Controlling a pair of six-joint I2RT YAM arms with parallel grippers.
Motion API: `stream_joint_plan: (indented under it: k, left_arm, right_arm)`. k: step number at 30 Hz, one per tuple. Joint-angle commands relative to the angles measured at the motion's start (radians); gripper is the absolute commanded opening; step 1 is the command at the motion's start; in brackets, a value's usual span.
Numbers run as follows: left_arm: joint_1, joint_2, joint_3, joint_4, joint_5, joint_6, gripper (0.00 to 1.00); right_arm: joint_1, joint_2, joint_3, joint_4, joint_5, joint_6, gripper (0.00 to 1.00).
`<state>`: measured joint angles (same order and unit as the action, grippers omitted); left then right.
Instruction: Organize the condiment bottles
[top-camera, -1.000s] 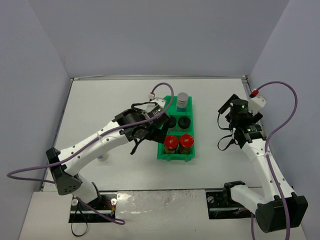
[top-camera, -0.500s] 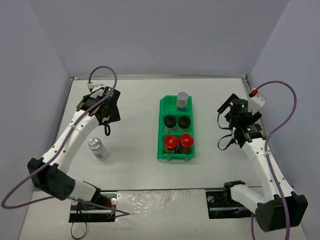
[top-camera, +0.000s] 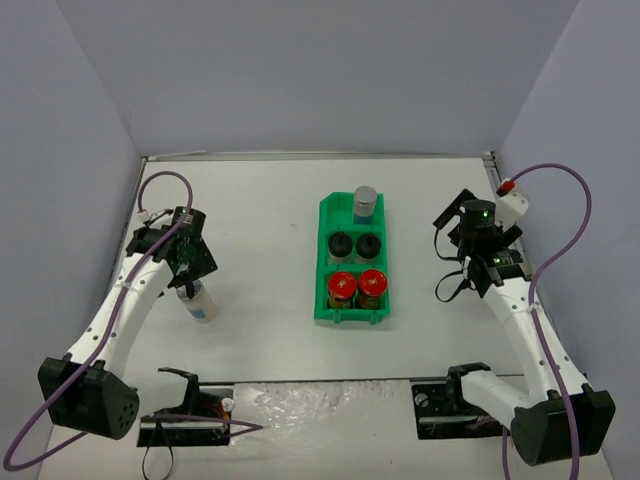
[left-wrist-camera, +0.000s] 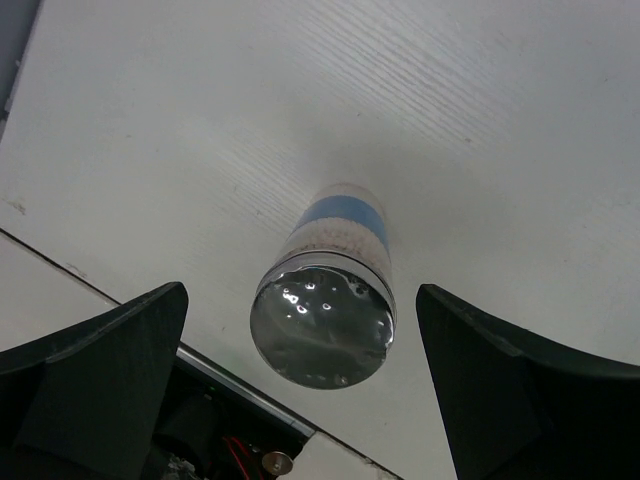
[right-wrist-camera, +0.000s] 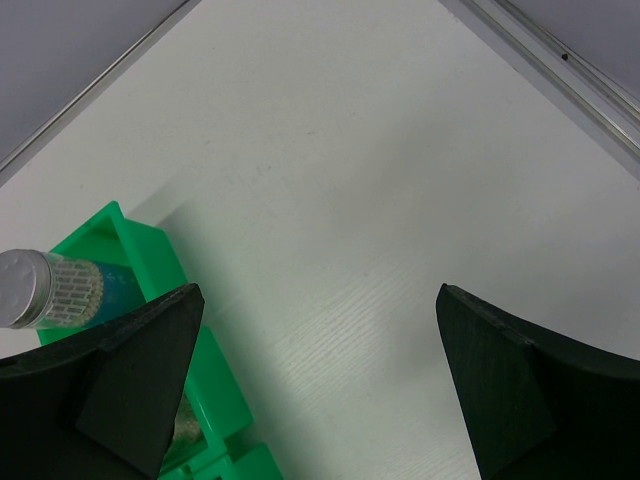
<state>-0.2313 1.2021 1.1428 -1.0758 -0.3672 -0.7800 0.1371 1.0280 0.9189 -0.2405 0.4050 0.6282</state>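
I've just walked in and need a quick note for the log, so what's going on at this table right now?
The left pincer hangs open over a silver jar standing on the table left of the green bin, its fingers either side of the jar, not touching. The bin holds five others: a second silver jar at the far end, two black jars in the middle, two red jars nearest. The right pincer is open and holds nothing, right of the bin.

lab cell w/ grey walls (top-camera: 300, 70) (white table (top-camera: 270, 200)).
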Motion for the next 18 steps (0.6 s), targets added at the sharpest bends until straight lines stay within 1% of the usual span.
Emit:
stream_joint_plan:
  k: [1, 8, 13, 16, 17, 18]
  left_arm:
    - [0.018, -0.013, -0.018, 0.050, 0.094, -0.033, 0.97]
    - [0.020, -0.006, -0.098, 0.102, 0.206, -0.059, 0.97]
    - [0.020, -0.015, -0.130, 0.113, 0.218, -0.080, 0.97]
    - [0.020, -0.015, -0.133, 0.120, 0.218, -0.081, 0.94]
    - [0.020, -0.015, -0.133, 0.121, 0.217, -0.081, 0.87]
    - [0.020, -0.014, -0.133, 0.125, 0.213, -0.079, 0.74]
  right_arm:
    - [-0.007, 0.011, -0.004, 0.056, 0.009, 0.004, 1.00]
    - [-0.005, 0.007, -0.012, 0.058, 0.009, 0.005, 1.00]
    - [-0.007, 0.006, -0.019, 0.061, 0.009, 0.007, 1.00]
    - [-0.007, 0.007, -0.021, 0.061, 0.008, 0.008, 1.00]
    - [-0.007, 0.009, -0.023, 0.062, 0.004, 0.010, 1.00]
    - [-0.007, 0.010, -0.023, 0.063, 0.001, 0.010, 1.00]
